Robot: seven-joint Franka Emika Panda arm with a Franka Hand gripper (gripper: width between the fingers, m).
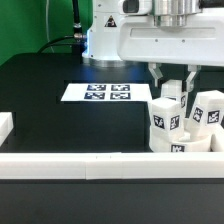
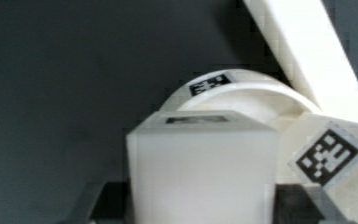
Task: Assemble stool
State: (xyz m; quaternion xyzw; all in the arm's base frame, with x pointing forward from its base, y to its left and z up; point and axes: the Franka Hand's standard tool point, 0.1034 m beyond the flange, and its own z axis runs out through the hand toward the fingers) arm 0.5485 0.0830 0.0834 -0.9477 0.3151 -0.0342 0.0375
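Observation:
My gripper (image 1: 173,88) is shut on a white block leg (image 1: 166,113), which it holds upright by its top over the round white seat (image 1: 188,146) at the exterior view's lower right. A second tagged leg (image 1: 207,110) stands on the seat just beside it. In the wrist view the held leg (image 2: 201,160) fills the middle between my dark fingers (image 2: 110,203). Its lower end is over the seat's rounded edge (image 2: 250,100), which carries a tag. The other leg's tag (image 2: 330,152) shows close beside it. Whether the held leg sits in a socket is hidden.
The marker board (image 1: 97,92) lies flat on the black table behind and to the exterior view's left of the seat. A long white border rail (image 1: 80,163) runs along the front edge, with a short rail end (image 1: 5,125) at the left. Another rail (image 2: 309,45) passes close beside the seat.

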